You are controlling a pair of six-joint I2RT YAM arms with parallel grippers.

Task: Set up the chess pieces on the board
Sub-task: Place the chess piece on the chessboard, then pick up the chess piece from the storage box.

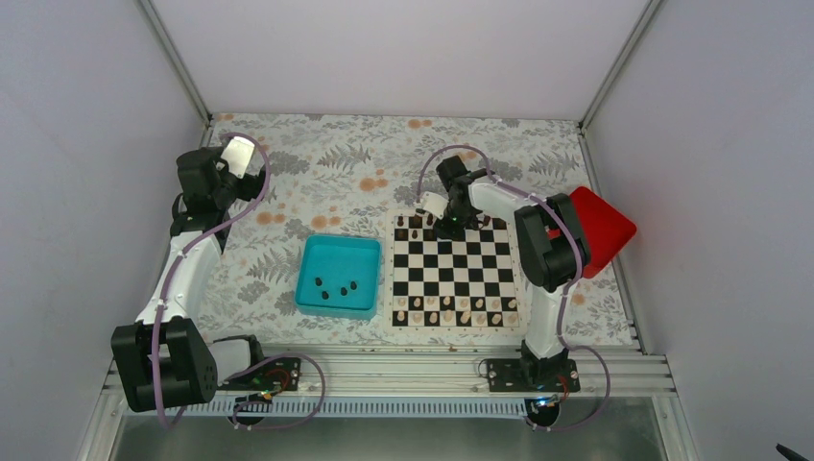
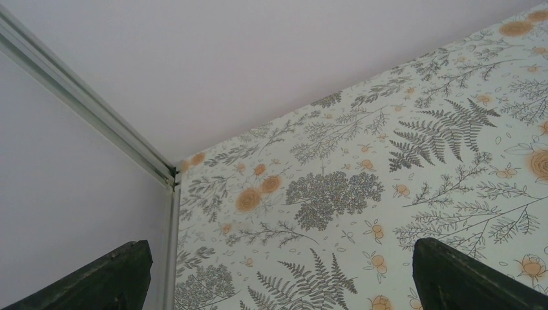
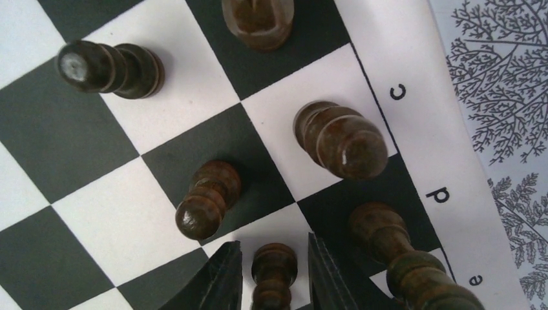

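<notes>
The board (image 1: pixel 451 274) lies right of centre, with dark chess pieces (image 1: pixel 415 223) along its far rows. My right gripper (image 1: pixel 447 229) reaches down over that far edge. In the right wrist view its jaws (image 3: pixel 272 243) are open around an upright dark pawn (image 3: pixel 274 268) on a white square, with a thin gap on each side. Another pawn (image 3: pixel 208 200) and taller dark pieces (image 3: pixel 342 142) stand close by. A few dark pieces (image 1: pixel 336 288) lie in the teal tray. My left gripper (image 1: pixel 235 154) hangs at the far left, open (image 2: pixel 282 248) and empty.
The teal tray (image 1: pixel 338 239) sits just left of the board. A red box (image 1: pixel 600 229) stands tilted at the board's right. Pale pieces (image 1: pixel 451 309) fill the board's near rows. Enclosure walls close in on three sides.
</notes>
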